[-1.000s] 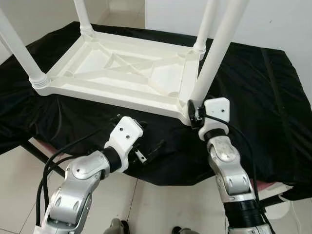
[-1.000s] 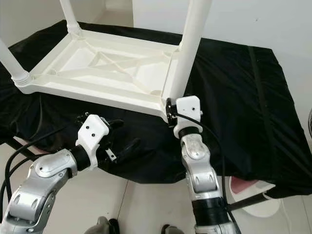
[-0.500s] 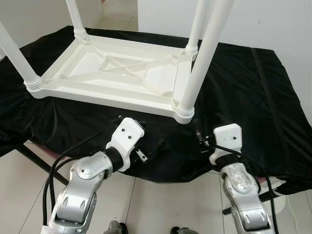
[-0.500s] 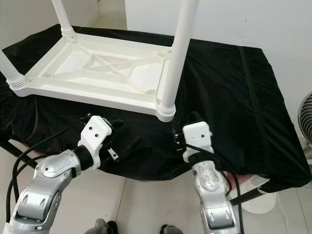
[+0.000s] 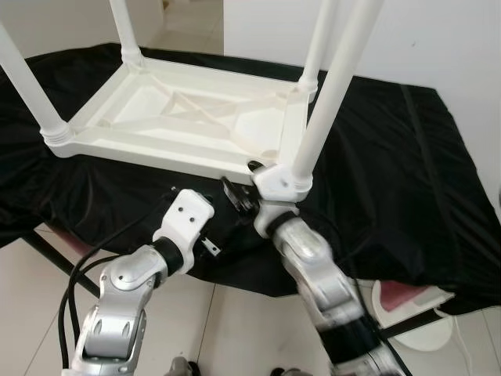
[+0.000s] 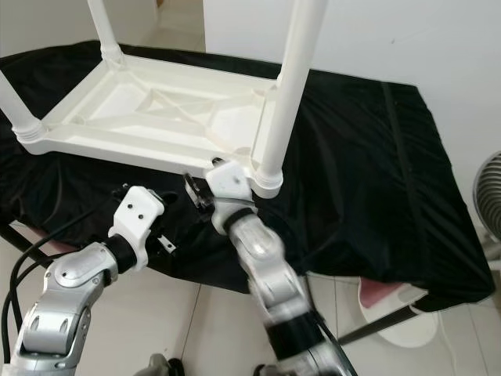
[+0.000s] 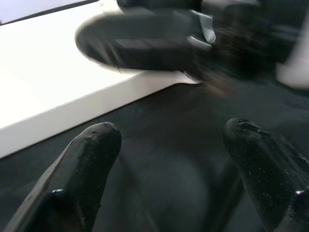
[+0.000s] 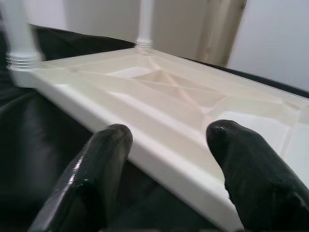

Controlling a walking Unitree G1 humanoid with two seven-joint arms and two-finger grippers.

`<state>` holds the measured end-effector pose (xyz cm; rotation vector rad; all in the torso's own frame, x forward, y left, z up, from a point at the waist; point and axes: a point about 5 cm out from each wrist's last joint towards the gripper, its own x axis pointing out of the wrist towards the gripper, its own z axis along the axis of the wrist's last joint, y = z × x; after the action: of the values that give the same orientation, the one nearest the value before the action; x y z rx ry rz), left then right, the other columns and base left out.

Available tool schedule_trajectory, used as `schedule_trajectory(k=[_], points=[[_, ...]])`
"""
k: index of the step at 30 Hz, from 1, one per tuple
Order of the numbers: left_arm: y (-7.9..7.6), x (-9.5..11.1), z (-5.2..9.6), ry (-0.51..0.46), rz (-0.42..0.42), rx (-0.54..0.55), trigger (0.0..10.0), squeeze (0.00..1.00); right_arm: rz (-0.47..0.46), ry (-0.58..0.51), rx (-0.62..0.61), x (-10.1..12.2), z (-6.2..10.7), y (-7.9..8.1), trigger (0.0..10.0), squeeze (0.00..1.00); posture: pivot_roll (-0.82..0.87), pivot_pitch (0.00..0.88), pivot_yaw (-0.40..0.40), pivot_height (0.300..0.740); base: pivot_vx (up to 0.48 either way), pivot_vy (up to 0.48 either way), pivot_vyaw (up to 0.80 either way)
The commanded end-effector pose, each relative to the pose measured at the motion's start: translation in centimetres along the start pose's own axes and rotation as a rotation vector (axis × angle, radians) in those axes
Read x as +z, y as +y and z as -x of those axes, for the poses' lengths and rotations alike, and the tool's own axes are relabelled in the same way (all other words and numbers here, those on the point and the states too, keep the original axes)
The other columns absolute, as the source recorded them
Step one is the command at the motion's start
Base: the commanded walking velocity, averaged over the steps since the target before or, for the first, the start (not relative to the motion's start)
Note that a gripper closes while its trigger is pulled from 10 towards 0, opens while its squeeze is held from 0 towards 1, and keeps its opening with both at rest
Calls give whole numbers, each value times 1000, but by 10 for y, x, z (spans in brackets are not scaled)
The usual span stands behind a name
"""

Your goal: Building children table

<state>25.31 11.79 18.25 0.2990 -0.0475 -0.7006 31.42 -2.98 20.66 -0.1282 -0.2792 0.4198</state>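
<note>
A white plastic children's table (image 5: 156,149) lies upside down on a black cloth (image 5: 391,172), its four legs pointing up. The front right leg (image 5: 329,94) stands in its corner socket (image 5: 296,182). My right gripper (image 5: 243,184) hovers open at the table's front rim, just left of that corner; in the right wrist view its fingers (image 8: 101,164) frame the rim (image 8: 159,159). My left gripper (image 7: 169,140) is open and empty, low over the cloth in front of the rim. The right gripper passes blurred across the left wrist view.
The cloth-covered surface ends close in front of me, with white floor tiles (image 5: 235,329) below. A black frame bar (image 5: 47,251) runs under the left edge. A pink and white object (image 5: 407,301) lies on the floor at the right. A fan (image 6: 491,204) stands far right.
My right gripper left the base of the front right leg, drew back, then swung left to the table's front rim. The left arm has barely moved.
</note>
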Motion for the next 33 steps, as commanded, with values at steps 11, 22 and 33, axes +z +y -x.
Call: schedule_trajectory(k=[11, 22, 33], points=[[9, -2, 8, -2, 12, 222, 10000, 0, 19, 70, -239, -10, -22, -23, 10000, 0, 14, 91, -4, 740, 0, 0, 0], [4, 0, 8, -10, 23, 188, 10000, 0, 2, 131, -336, -16, -47, -51, 10000, 0, 15, 112, 14, 740, 0, 0, 0], [4, -1, 4, 1, 17, 174, 10000, 0, 21, 177, -558, -32, -34, -88, 10000, 0, 8, 118, 26, 740, 0, 0, 0]])
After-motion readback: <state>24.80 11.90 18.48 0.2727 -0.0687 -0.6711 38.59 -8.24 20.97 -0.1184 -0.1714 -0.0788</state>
